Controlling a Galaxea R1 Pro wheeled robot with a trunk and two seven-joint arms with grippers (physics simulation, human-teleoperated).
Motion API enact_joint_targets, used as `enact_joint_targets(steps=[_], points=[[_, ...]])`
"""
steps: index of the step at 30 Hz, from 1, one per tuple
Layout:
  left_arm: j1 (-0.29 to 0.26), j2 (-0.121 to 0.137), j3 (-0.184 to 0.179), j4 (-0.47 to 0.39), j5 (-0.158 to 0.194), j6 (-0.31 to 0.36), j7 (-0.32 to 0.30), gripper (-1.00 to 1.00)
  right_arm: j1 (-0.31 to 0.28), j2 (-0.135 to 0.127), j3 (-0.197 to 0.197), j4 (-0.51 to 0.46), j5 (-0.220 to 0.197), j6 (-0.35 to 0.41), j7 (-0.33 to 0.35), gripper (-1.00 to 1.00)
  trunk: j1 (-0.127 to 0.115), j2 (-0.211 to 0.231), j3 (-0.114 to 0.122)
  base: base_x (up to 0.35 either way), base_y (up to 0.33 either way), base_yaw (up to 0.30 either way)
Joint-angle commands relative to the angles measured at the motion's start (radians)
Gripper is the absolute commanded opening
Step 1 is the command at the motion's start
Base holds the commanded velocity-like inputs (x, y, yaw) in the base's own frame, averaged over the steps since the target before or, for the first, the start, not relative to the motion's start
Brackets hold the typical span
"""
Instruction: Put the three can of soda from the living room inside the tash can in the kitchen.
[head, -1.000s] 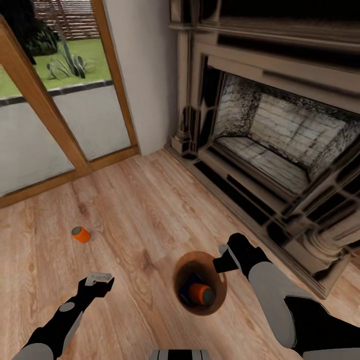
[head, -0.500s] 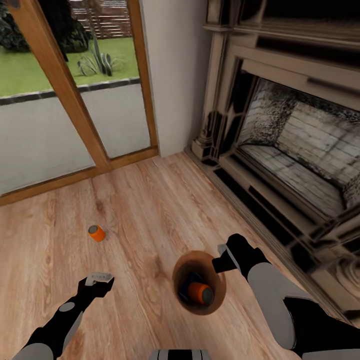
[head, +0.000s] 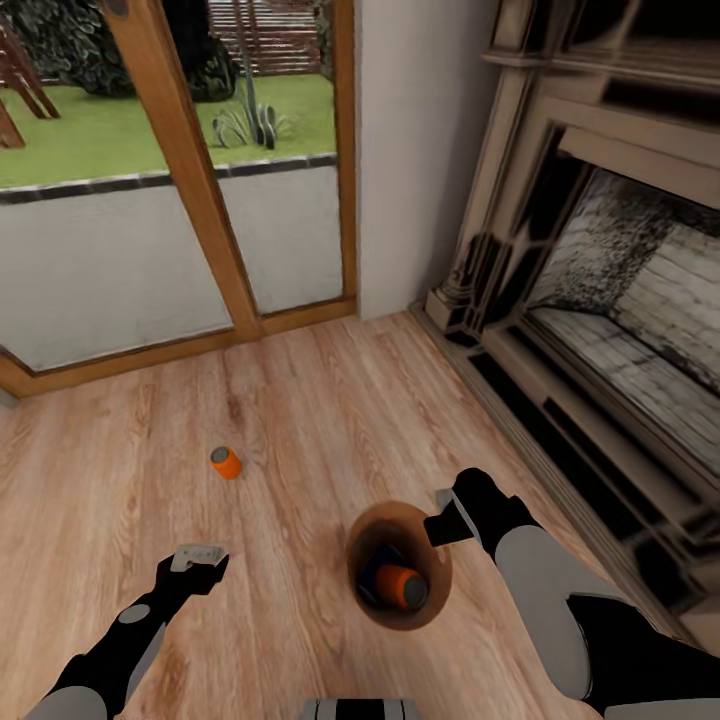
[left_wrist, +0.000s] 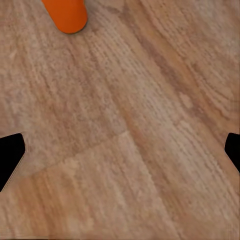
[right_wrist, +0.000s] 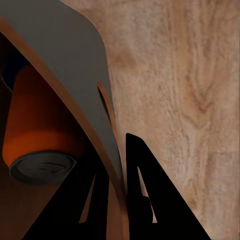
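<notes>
My right gripper (head: 447, 518) is shut on the rim of the trash can (head: 432, 540), a grey bucket with a wood-brown inside, held low over the floor. An orange soda can (head: 403, 587) lies inside it beside a dark blue can (head: 368, 582). In the right wrist view the fingers (right_wrist: 145, 195) pinch the grey wall (right_wrist: 65, 55) near its slot handle, with the orange can (right_wrist: 40, 125) within. Another orange can (head: 226, 462) lies on the wood floor ahead of my open left gripper (head: 200, 556). The left wrist view shows that can (left_wrist: 65, 14) beyond the spread fingertips (left_wrist: 10, 160).
Wood-framed glass doors (head: 190, 180) stand ahead on the left with a garden outside. A brick fireplace (head: 620, 300) with a dark surround runs along the right. A white wall section (head: 410, 150) separates them. Warm wood floor (head: 300, 400) lies between.
The whole head view has swung, shifting doors, fireplace and the loose orange can rightward in the picture. Both arms and the held trash can keep their places in view.
</notes>
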Motion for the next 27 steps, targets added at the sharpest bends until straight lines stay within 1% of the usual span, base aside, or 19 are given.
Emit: enact_joint_targets(steps=[1,27], points=[[0.000,0.000,0.000,0.000,0.000,0.000,0.000,1.00,0.000,0.000,-0.003,0.000,-0.026,0.004,0.005,-1.00,0.000,0.000,0.000,0.138,0.000,0.259],[0.000,0.000,0.000,0.002,-0.002,0.000,0.001,1.00,0.000,-0.001,-0.004,-0.001,-0.024,0.004,-0.001,-1.00,0.000,0.000,0.000,0.137,0.000,0.259]])
